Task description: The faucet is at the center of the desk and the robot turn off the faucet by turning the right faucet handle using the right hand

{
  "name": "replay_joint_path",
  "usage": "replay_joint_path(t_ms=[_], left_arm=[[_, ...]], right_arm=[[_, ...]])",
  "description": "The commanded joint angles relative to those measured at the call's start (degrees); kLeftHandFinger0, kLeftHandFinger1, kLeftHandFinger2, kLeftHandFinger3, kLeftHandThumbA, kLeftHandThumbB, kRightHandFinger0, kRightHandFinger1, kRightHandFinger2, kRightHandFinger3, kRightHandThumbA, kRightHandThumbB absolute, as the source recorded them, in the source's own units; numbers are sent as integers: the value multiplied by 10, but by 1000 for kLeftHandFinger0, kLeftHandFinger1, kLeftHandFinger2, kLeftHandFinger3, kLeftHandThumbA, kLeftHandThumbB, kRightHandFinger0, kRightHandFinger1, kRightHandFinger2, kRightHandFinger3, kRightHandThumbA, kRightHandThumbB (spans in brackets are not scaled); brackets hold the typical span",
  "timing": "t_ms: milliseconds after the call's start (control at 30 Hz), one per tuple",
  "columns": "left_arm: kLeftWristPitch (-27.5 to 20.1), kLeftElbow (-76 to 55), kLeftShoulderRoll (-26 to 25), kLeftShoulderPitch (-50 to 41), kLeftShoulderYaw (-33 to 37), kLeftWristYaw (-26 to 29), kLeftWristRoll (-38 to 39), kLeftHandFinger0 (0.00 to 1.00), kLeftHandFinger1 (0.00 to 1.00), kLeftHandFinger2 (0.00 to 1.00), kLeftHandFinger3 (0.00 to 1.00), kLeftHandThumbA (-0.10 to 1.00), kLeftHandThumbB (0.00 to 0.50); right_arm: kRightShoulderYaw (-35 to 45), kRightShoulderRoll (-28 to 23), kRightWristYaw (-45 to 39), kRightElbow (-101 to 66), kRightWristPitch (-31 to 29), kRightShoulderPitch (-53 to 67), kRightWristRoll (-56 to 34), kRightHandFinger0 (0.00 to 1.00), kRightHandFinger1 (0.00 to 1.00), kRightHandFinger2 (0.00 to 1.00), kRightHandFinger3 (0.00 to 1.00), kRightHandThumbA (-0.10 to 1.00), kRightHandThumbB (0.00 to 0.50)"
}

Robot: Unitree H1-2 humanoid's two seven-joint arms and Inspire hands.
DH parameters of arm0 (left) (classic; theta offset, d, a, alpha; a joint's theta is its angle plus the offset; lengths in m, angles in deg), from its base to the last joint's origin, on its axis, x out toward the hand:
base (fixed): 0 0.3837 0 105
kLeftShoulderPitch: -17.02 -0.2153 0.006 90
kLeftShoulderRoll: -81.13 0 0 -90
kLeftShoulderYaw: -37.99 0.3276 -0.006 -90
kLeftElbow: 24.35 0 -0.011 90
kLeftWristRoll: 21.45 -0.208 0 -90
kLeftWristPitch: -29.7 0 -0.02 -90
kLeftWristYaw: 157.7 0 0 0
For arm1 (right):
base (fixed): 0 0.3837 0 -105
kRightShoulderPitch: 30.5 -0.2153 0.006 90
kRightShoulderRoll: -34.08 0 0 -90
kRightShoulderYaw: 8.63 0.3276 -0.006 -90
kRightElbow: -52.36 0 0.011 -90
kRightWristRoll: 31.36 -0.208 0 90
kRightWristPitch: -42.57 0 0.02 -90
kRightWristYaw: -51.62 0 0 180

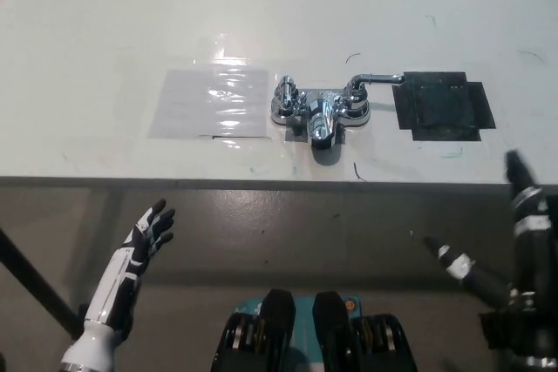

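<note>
So the white table (131, 23) fills the top half of the head view, matte with a few scuffs and pen-like marks, and its front edge runs straight across the middle. Below that edge it's a grey, slightly shiny floor (288, 233).

On the table, a clear glossy plastic sheet (211, 102) lies taped flat at about 9 o'clock from the faucet, catching wavy glare. A dark square patch (443, 104) with notched corners sits at 3 o'clock from it, looks like tape.

The faucet (320, 111) is dead center near the front edge: chrome, mirror-shiny, low base with a short spout pointing toward the robot. The left handle (286, 96) is a stubby knob. The right faucet handle (377, 81) is a slim lever sticking out toward 3 o'clock, its tip reaching the dark patch.

The black right robot hand (514, 241) is raised above table height at 4 o'clock, fingers spread apart, holding nothing, well apart from the lever. The white left robot hand (150, 231) rests at 7 o'clock, also off the table, fingers loosely apart and empty.
</note>
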Motion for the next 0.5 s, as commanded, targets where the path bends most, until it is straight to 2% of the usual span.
replay_joint_path(t_ms=[0, 67, 167, 367, 467], left_arm=[[-42, -19, 1, 7, 6, -13, 11, 1000, 1000, 1000, 1000, 1000, 190], [-39, -22, 1, 6, 8, -13, 9, 1000, 1000, 1000, 1000, 1000, 188], [-45, -17, 3, 8, 8, -12, 11, 1000, 1000, 1000, 1000, 1000, 179], [-46, -19, 4, 2, 7, -11, 11, 1000, 1000, 1000, 1000, 998, 169], [-50, -14, 1, 1, 7, -13, 13, 1000, 1000, 1000, 1000, 997, 177]], right_arm=[[28, -26, -17, -55, 22, -67, -37, 1000, 1000, 1000, 1000, 1000, 180], [36, -41, -28, -58, 52, -93, -48, 1000, 1000, 1000, 1000, 1000, 183], [47, -75, -63, -36, 123, -161, -121, 1000, 1000, 1000, 1000, 1000, 230], [48, -146, -148, 78, 198, -304, -202, 1000, 1000, 1000, 1000, 1000, 191], [34, -173, -201, 146, 224, -369, -216, 1000, 1000, 1000, 1000, 1000, 214]])
